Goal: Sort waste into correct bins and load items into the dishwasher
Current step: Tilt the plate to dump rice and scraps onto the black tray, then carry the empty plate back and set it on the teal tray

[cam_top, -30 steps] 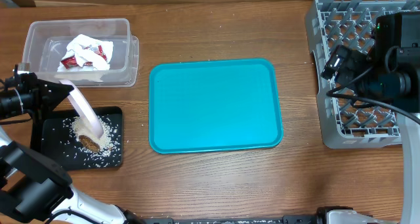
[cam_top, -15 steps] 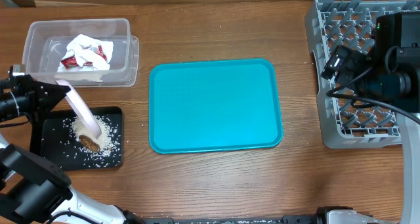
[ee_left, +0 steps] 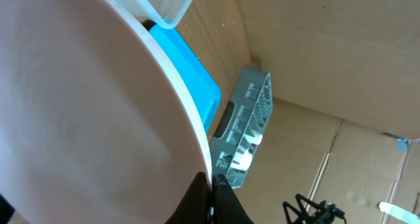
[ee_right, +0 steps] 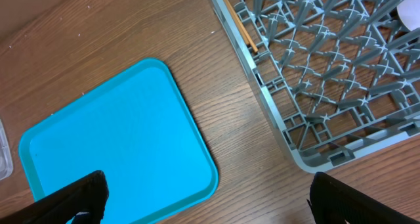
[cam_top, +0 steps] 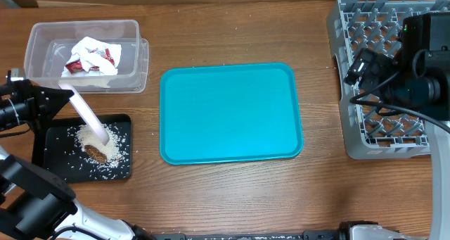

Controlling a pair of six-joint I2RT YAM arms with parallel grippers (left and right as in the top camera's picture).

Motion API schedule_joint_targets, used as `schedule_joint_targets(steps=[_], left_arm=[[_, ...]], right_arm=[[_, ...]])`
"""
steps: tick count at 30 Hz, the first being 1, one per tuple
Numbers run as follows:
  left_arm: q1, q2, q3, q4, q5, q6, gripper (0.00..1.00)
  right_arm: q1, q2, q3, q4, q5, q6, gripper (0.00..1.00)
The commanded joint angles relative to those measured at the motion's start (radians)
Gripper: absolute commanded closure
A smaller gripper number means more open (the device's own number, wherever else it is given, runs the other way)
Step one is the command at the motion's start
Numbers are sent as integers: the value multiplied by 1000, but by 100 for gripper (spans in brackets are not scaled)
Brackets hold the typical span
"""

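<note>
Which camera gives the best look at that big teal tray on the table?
The overhead view: the teal tray lies whole and uncovered, all four corners visible. The right wrist view shows most of it, cropped at the bottom edge. The left wrist view catches only a blue sliver beyond the white plate filling the frame.

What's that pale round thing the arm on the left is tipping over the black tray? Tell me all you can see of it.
It is a flat round plate, white and smooth, with a thin raised rim. The left gripper pinches its upper edge and holds it steeply tilted. Its lower edge dips to the rice heaped on the black tray. The face seen from the wrist looks bare.
</note>
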Motion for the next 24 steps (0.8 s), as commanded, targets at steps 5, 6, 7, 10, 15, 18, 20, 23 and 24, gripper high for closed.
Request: schedule_joint_targets(steps=[5, 6, 7, 10, 15, 18, 20, 23, 24], left_arm=[[-2, -41, 13, -3, 125, 9, 96], [-2, -42, 13, -3, 135, 9, 96], [-2, -42, 13, 7, 135, 25, 96], [-2, -38, 13, 9, 50, -11, 96], [-15, -53, 11, -3, -37, -4, 96], [-47, -68, 11, -4, -43, -5, 96], [-77, -84, 11, -3, -43, -8, 96], [-158, -125, 11, -3, -44, -8, 96], [-191, -140, 11, -3, -44, -8, 96]], right_arm=[[-3, -6, 1, 6, 6, 5, 0], [-3, -6, 1, 6, 6, 5, 0], [-3, -6, 1, 6, 6, 5, 0], [-3, -6, 1, 6, 6, 5, 0], [-3, -6, 1, 6, 6, 5, 0], [-3, -6, 1, 6, 6, 5, 0], [-3, -6, 1, 6, 6, 5, 0], [-3, -6, 1, 6, 6, 5, 0], [-3, -6, 1, 6, 6, 5, 0]])
